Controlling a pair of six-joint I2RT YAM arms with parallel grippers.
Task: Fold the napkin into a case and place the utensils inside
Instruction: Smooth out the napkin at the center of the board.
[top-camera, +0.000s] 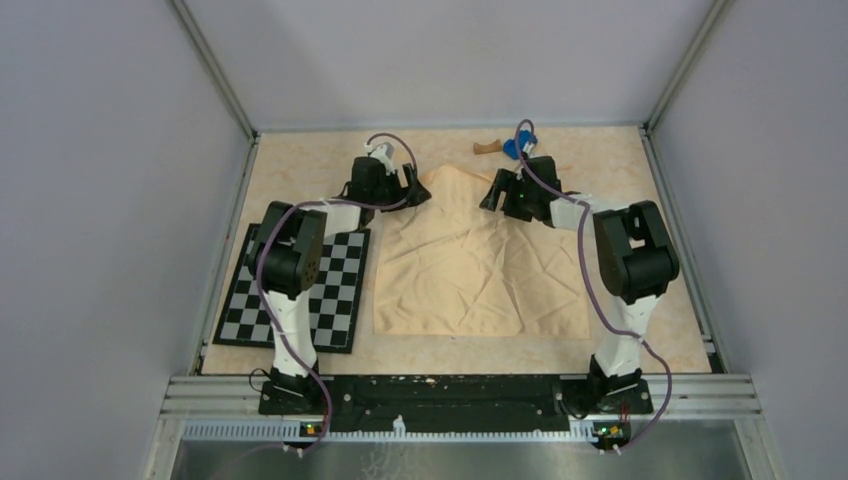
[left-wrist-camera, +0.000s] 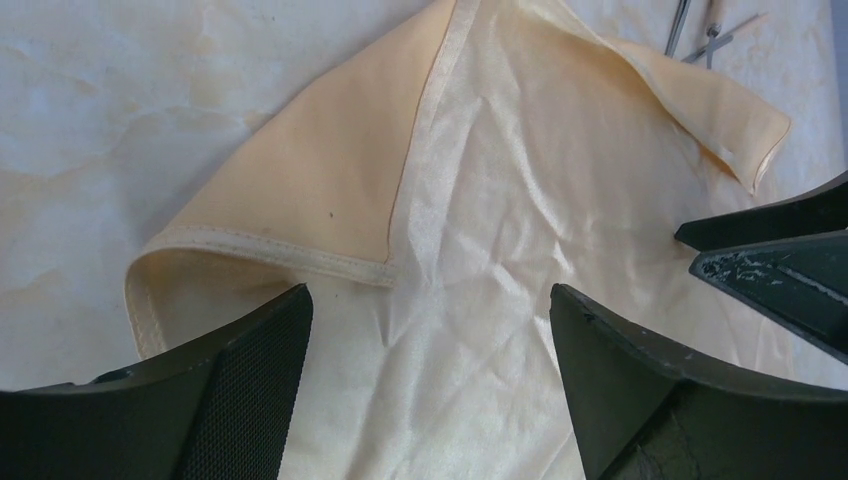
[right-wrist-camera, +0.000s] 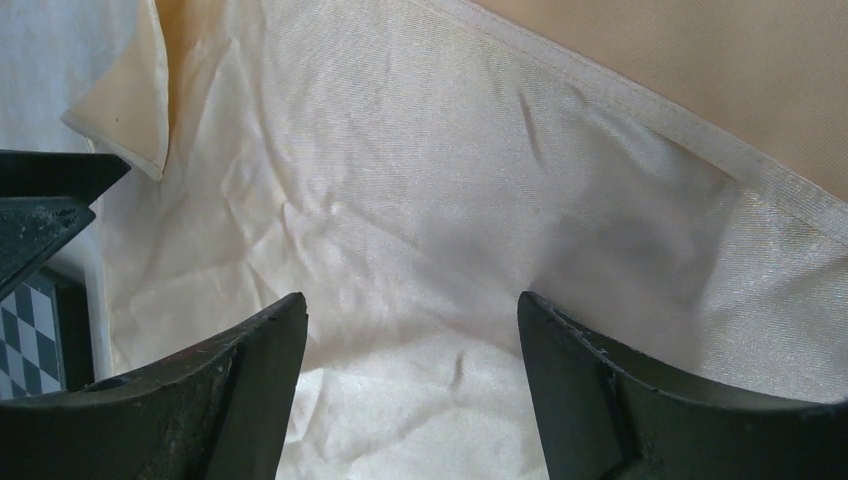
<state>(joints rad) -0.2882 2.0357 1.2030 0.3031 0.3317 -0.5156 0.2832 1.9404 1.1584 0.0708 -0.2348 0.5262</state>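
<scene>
While the napkin (top-camera: 480, 275) is barely folded, nothing's cased yet.
Sits mid-table, far corners flipped in; left gripper (left-wrist-camera: 430, 310) and right gripper (right-wrist-camera: 410, 310) hang close together over it, utensils (left-wrist-camera: 700, 30) lying outside.

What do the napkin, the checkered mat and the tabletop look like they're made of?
Napkin: thin woven cloth, peach, with a slight sheen; the creases, stitched hem and turned-over corner show it.
Mat: flat, stiff-looking black-and-white sheet, perhaps printed board or plastic; too far away to tell.
Tabletop: hard, smooth surface with a beige marbled pattern, likely laminate or a printed covering.
</scene>
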